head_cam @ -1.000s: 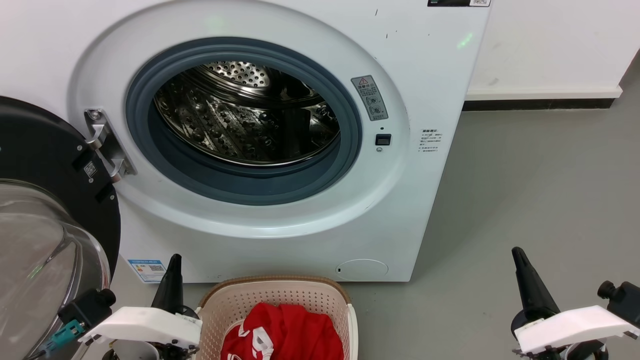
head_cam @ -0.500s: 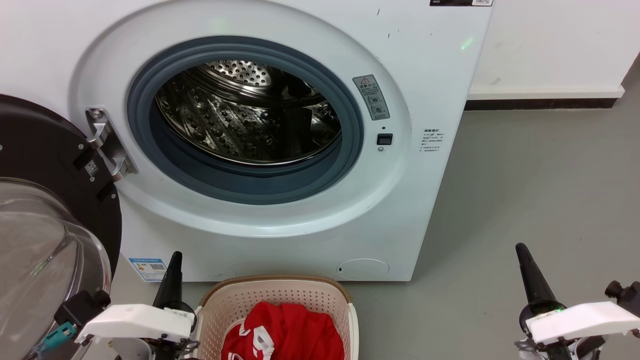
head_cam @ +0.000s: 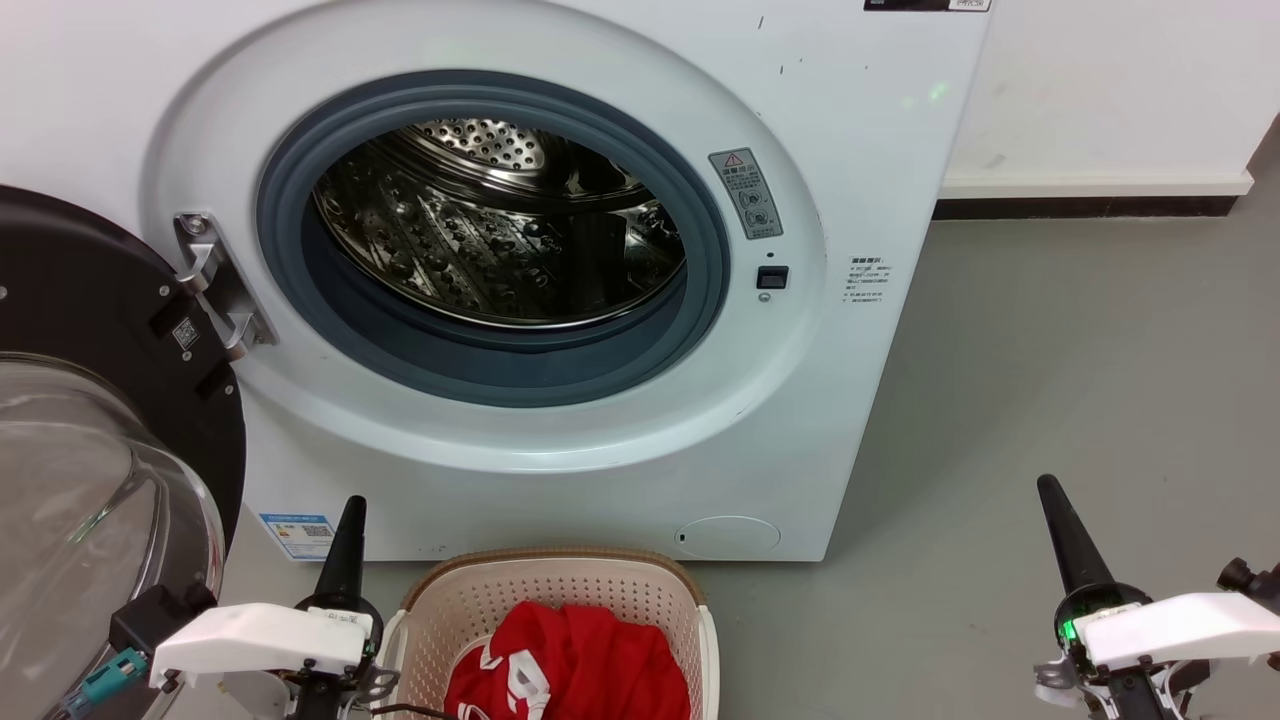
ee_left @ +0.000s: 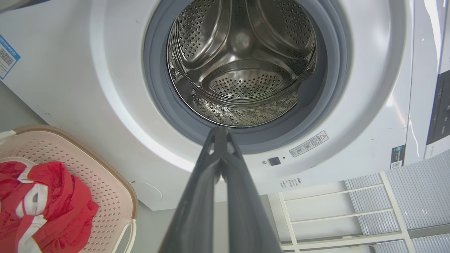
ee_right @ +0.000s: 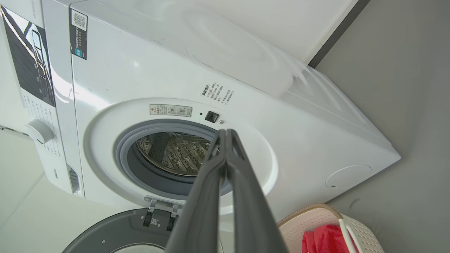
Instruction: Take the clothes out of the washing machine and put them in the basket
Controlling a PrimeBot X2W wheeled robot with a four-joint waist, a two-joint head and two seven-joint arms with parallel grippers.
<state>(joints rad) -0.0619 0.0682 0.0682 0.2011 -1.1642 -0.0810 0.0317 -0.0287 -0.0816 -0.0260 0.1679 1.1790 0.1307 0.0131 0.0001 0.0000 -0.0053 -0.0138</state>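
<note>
My left gripper and right gripper: clenched, empty, over grey floor; washer against white wall.

White wrist shells, long tapered dark jaws — green light glowing on the right one.

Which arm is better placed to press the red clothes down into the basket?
Left. The left gripper, shut, stands right beside the left rim of the basket, close to the clothes. The right gripper, also shut, sits far off to the right over the grey floor.
</note>
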